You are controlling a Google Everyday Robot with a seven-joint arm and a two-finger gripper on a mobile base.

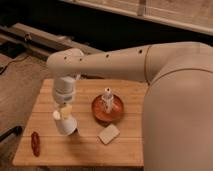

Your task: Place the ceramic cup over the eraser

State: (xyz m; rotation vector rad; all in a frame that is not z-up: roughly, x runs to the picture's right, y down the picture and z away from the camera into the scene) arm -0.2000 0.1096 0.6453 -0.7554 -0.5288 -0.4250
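I see the pale arm reaching in from the right over the wooden table; a reddish-brown bowl sits near the table's middle with a small white object standing in it; left of the bowl the white cup hangs tilted, low over the boards; the gripper points down from above, its fingers clamped on the cup's upper end; a cream slab lies in front of the bowl; a red stick lies near the left front corner.
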